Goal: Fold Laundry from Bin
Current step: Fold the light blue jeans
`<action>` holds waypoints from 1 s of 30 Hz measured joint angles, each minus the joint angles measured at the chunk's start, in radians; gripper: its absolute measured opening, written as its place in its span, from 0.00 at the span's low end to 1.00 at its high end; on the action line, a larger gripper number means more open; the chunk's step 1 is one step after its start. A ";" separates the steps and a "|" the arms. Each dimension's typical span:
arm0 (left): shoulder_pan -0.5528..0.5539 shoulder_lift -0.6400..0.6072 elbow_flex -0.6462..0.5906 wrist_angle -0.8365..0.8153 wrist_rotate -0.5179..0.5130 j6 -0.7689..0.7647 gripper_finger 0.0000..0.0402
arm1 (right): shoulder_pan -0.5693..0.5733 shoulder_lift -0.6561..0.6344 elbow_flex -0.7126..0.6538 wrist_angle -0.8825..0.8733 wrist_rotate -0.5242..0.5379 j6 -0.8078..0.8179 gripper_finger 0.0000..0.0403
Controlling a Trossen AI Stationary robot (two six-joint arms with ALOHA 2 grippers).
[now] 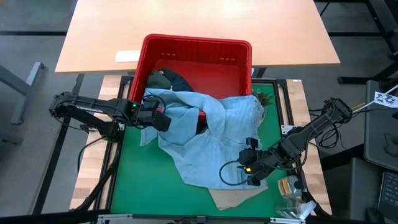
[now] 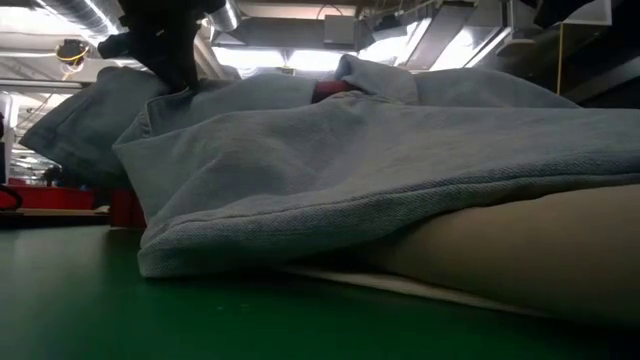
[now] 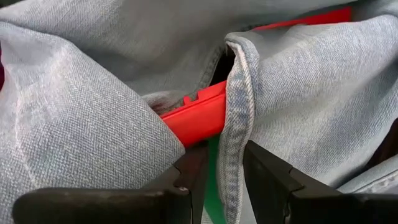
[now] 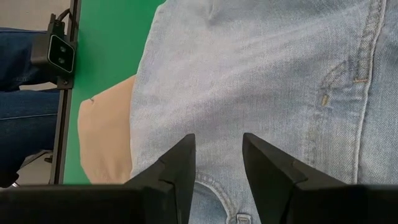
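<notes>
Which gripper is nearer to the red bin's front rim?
The left. The left gripper sits at the bin front rim, among the light blue shirt. The right gripper is farther out on the green mat, over the shirt's lower part.

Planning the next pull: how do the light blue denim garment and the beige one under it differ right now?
The light blue denim garment lies on top, rumpled, draped over the red bin's front rim; the beige garment lies flat on the green mat, mostly covered, only a corner showing. The left gripper is still part open around the denim's hem; nothing holds the beige one. Both partly rest on the mat.
</notes>
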 joint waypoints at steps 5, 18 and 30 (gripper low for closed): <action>-0.001 0.010 0.000 0.006 -0.037 0.039 0.23 | 0.000 0.000 0.000 -0.003 0.024 0.000 0.33; 0.100 0.135 0.001 0.174 -0.092 0.187 0.03 | -0.100 0.000 0.000 -0.137 0.071 -0.075 0.33; 0.242 0.180 0.001 0.282 -0.067 0.333 0.03 | -0.372 0.000 0.000 -0.207 0.080 -0.266 0.33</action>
